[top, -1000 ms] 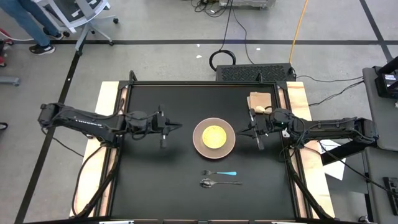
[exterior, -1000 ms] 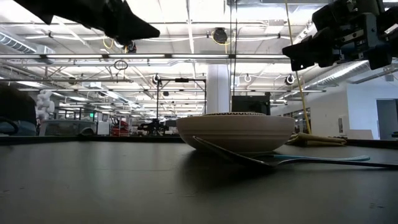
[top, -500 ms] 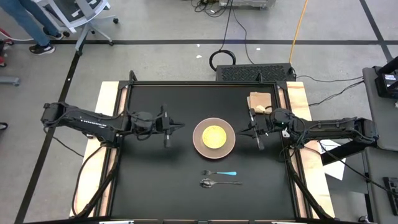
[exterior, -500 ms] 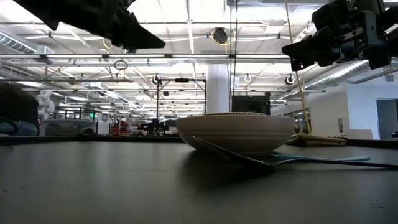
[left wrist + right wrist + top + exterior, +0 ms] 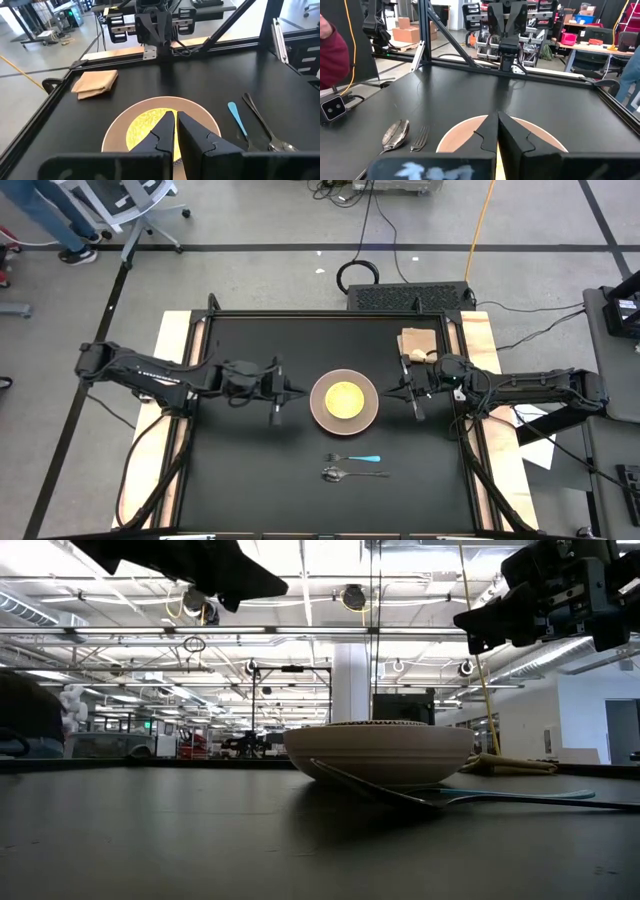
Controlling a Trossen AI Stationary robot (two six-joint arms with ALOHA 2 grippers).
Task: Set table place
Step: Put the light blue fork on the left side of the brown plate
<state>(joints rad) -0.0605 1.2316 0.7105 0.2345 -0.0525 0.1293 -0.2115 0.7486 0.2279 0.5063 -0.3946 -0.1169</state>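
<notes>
Left hand [image 5: 296, 391] beside round tan plate [image 5: 344, 400], matte-black table [image 5: 240, 460]

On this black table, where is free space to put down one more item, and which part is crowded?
The table is bare along its whole left side below the left gripper, and in the far middle between the plate and the folded napkin. It is crowded around the plate: both arms flank it, and the fork and spoon lie close in front.
</notes>
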